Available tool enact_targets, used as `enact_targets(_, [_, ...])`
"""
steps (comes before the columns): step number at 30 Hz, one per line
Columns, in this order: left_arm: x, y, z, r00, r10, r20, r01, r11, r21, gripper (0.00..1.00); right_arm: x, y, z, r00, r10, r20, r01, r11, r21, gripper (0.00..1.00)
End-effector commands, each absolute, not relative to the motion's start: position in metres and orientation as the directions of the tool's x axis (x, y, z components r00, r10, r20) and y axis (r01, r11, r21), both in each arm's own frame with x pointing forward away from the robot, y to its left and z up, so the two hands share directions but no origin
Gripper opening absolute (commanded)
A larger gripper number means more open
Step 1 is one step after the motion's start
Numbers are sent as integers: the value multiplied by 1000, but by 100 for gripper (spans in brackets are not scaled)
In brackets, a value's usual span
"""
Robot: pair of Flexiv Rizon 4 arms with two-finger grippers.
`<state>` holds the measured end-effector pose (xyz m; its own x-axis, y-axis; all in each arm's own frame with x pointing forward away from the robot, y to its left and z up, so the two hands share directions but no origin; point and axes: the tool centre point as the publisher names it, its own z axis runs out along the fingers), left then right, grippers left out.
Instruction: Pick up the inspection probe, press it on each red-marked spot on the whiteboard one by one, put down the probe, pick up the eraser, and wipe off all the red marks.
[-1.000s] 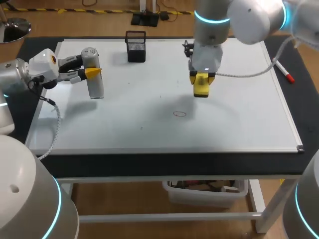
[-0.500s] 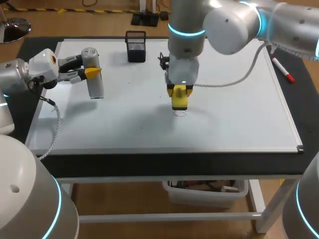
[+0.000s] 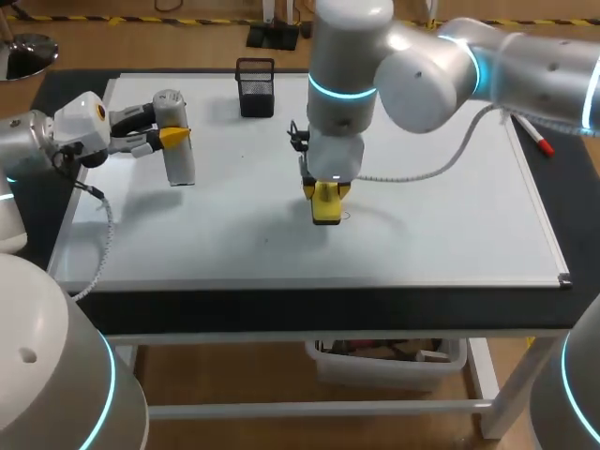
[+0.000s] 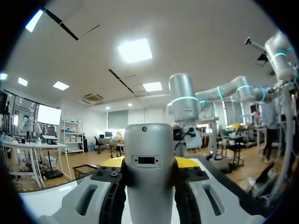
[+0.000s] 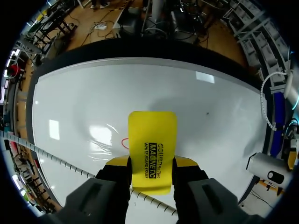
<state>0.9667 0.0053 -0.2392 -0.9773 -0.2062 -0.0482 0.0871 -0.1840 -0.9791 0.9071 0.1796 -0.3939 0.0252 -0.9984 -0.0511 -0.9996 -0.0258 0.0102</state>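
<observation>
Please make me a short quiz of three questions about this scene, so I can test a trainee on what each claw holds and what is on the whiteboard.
1. True or false: the right claw is shut on the yellow eraser.
2. Where is the inspection probe? A. between the fingers of the left claw; B. lying flat on the whiteboard; C. in the right claw.
3. How many red marks show on the whiteboard?
Key: 1 true; 2 A; 3 one, partly hidden by the eraser.
</observation>
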Motion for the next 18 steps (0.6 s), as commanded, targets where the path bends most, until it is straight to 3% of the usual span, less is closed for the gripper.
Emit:
enact_targets(1, [965,5,-238,-976,-210,-51,90,-184,-979,0,911,190,-402,27,-999,-29,-1000,-27,10,0])
enact_targets(18, [965,5,-238,-976,-210,-51,90,-184,-979,0,904,187,-421,35,-999,-15,-999,-35,4,0])
